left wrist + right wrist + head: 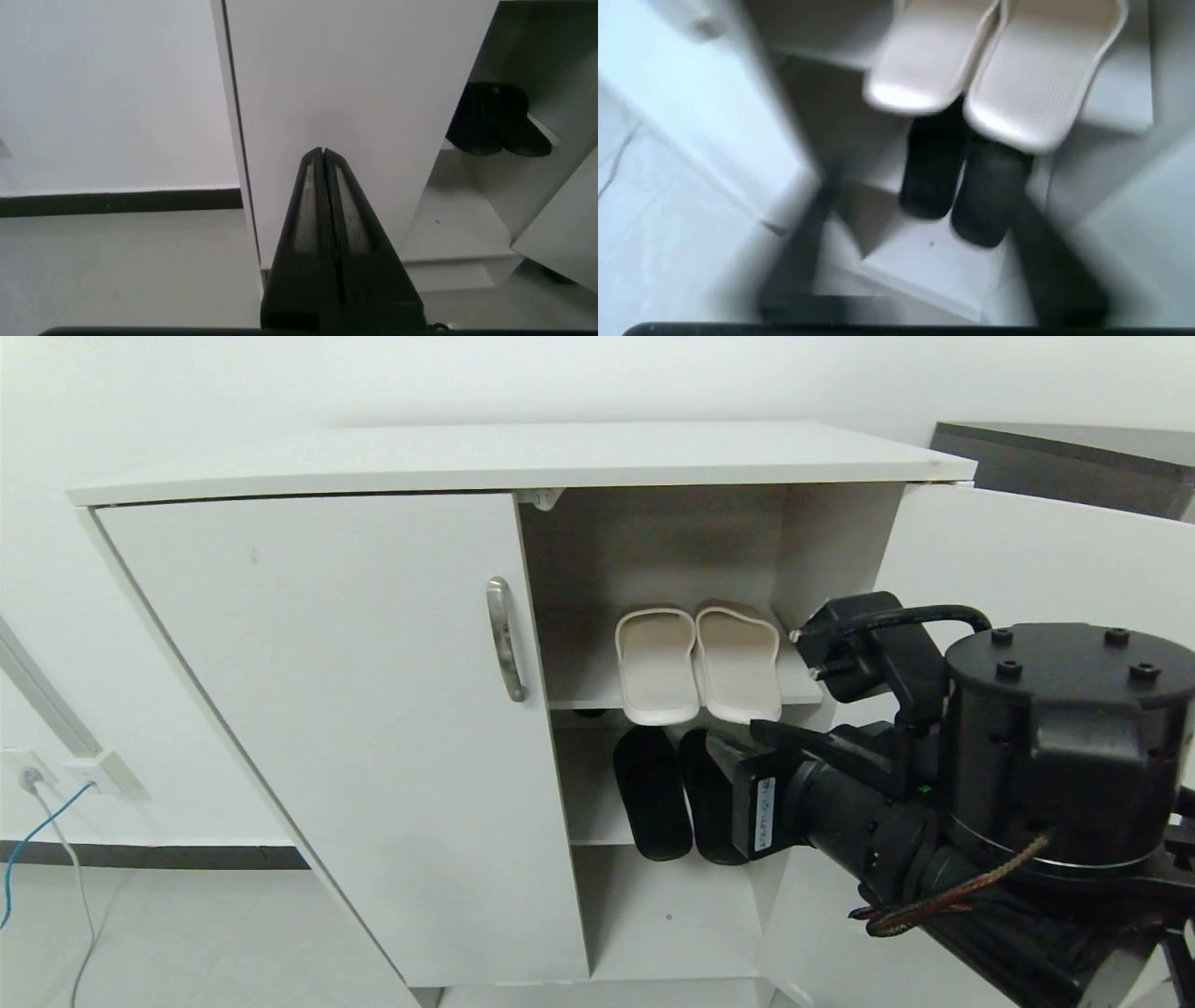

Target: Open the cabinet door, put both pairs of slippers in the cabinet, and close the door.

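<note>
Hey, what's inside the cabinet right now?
A white pair of slippers sits on the upper shelf, a black pair on the shelf below. The closed left door hides the left half, and the right arm covers part of the black pair.

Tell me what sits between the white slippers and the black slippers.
A shelf board: in the head view the white slippers lie on it, overhanging its front edge, and the black slippers lie directly beneath it.
</note>
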